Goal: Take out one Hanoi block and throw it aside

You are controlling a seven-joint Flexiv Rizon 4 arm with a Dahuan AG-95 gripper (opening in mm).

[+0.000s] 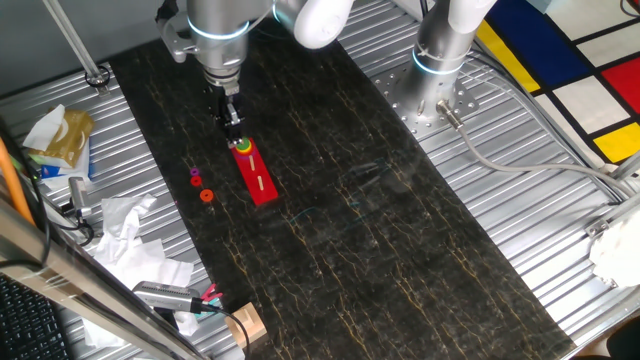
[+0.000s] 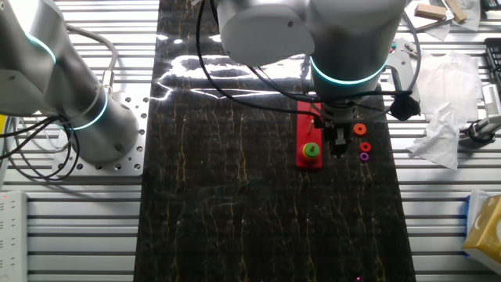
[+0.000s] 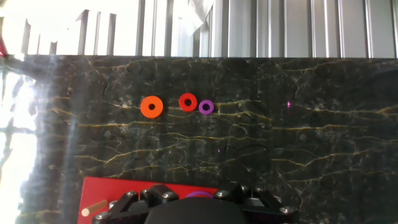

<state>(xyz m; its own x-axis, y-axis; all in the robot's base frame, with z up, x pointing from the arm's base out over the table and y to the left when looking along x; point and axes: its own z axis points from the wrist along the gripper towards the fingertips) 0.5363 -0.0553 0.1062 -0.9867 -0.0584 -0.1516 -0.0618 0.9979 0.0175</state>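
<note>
orange ring (image 3: pixel 152 106), red ring (image 3: pixel 188 102) and purple ring (image 3: pixel 206 107) lie in a row.

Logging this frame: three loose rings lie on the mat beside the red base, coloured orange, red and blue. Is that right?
Nearly. The third ring is purple, not blue; the hand view shows it beside the red ring and the orange ring. All three do lie loose on the dark mat beside the red base.
</note>
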